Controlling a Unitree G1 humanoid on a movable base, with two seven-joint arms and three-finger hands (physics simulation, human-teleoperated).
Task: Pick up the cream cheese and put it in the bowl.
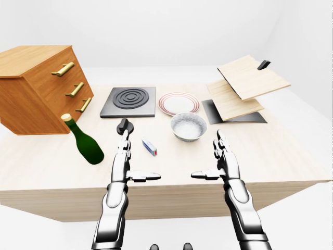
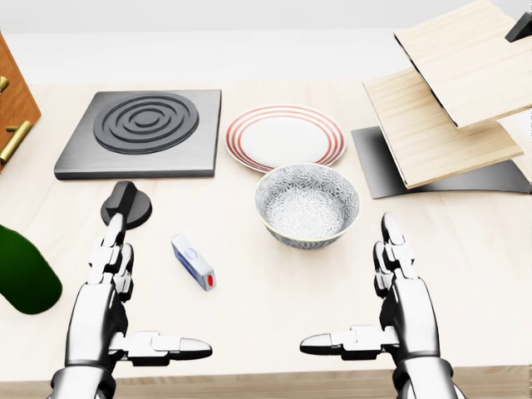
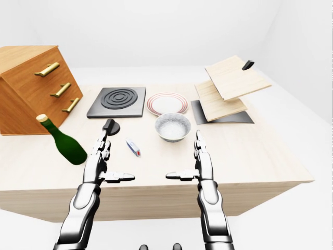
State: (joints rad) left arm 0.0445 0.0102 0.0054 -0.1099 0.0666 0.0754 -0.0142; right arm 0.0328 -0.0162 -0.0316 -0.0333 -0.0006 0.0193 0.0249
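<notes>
The cream cheese point(image 2: 193, 261) is a small white and blue box with a red end, lying flat on the table to the left of the bowl. The bowl point(image 2: 307, 204) is grey-patterned, white inside and empty. My left hand point(image 2: 125, 291) is open, fingers straight, thumb out, just left of and below the cream cheese, not touching it. My right hand point(image 2: 391, 291) is open in the same pose, below and right of the bowl. Both hands hover over the near table edge.
A dark green bottle point(image 1: 84, 140) lies tilted at left. A black knob point(image 2: 126, 204) stands above my left hand. A stove plate point(image 2: 143, 131), a red-rimmed plate point(image 2: 287, 136), a wooden drawer cabinet point(image 1: 39, 86) and a wooden rack point(image 2: 445, 108) stand farther away.
</notes>
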